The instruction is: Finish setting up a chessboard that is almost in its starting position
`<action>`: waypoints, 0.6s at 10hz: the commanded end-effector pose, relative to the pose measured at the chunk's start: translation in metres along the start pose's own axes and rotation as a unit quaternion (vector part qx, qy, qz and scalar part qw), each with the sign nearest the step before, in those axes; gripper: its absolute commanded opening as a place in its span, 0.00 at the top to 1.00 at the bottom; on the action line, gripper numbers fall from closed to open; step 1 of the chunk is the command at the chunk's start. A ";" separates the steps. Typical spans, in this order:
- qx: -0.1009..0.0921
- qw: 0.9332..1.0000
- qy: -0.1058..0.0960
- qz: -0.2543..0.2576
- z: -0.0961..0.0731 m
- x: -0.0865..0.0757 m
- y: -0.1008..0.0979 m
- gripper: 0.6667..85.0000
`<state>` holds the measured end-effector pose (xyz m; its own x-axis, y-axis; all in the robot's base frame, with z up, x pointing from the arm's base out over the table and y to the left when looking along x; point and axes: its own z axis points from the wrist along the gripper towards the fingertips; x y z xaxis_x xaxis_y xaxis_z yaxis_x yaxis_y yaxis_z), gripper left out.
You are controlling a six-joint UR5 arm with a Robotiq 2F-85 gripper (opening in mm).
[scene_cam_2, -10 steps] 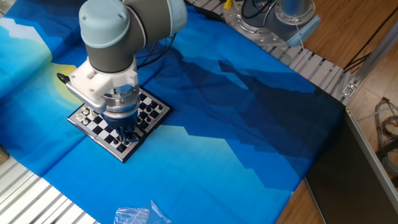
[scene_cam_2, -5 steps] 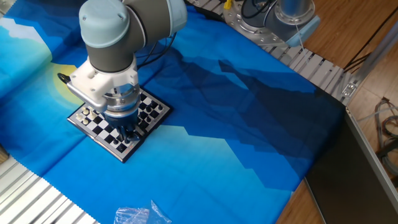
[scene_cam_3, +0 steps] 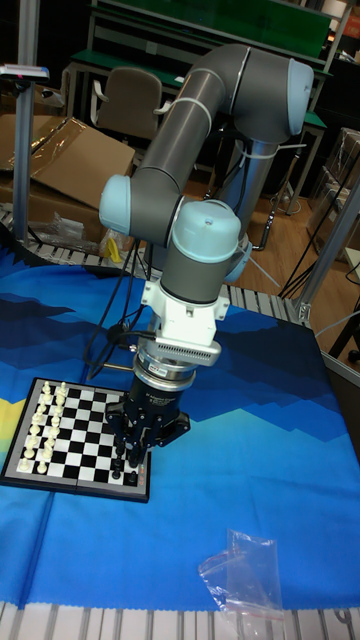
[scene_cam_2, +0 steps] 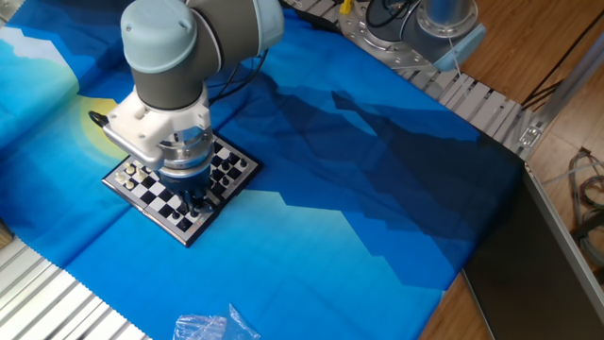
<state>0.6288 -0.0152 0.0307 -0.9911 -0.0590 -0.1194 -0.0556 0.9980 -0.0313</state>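
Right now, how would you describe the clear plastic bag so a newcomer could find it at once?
Start from the blue cloth covering the table, then go to its near edge, past the chessboard. There lies the plastic bag, crumpled and see-through, the only loose item off the board.

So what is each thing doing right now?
chessboard: flat on the blue cloth, white pieces lined up on its left side.
tool: down over the board's right edge; shut.
plastic bag: empty-looking, lying crumpled on the cloth.
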 end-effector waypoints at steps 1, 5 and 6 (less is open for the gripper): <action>-0.007 1.000 -0.001 0.005 0.000 0.000 0.002 1.00; -0.016 1.000 0.001 0.001 0.000 0.001 0.007 1.00; -0.014 1.000 0.002 0.001 0.000 0.001 0.005 1.00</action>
<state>0.6274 -0.0119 0.0296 -0.9913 -0.0620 -0.1162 -0.0602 0.9980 -0.0191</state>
